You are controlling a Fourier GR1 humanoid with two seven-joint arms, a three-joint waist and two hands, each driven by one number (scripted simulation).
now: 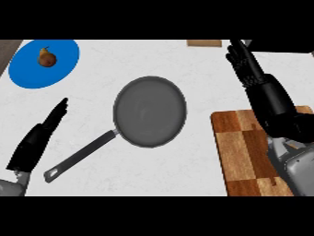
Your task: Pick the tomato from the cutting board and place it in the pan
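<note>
Straight-fingered right hand (271, 99) above wooden cutting board (244, 152), left hand (40, 133) likewise open, white counter (207, 73), empty pan (149, 110).

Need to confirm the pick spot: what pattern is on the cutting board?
A checkered wood pattern, light and dark brown, on the cutting board; head view.

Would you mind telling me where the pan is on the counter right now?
In the head view the pan lies mid-counter, left of the cutting board, its handle angling toward the left hand. Nothing is in it.
</note>
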